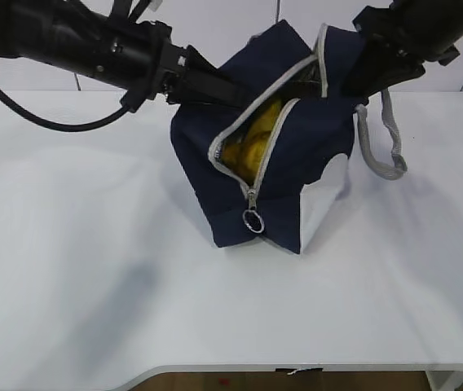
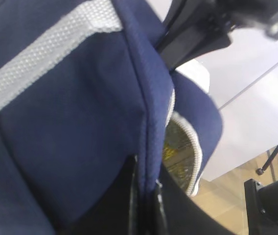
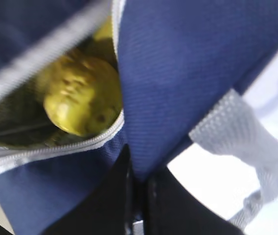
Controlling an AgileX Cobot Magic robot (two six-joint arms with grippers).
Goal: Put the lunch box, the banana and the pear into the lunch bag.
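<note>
Nearest the camera hangs one metal ring pull (image 1: 253,221) below the half-open zipper (image 1: 266,155) of the single lunch bag (image 1: 293,171), which is held up off the table with yellow fruit showing inside (one pear (image 3: 80,95) is clear in the right wrist view; banana and lunch box cannot be made out). Behind, the left gripper (image 2: 146,196) and right gripper (image 3: 139,183) are each clamped on the bag's fabric rim. If either pinch slips, the mouth could sag shut or the bag could tip.

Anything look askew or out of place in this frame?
The lunch bag hangs tilted and crumpled, pinched on both sides by the left gripper and right gripper, zipper gaping. Yellow fruit shows inside. Nothing spilled or damaged.
</note>
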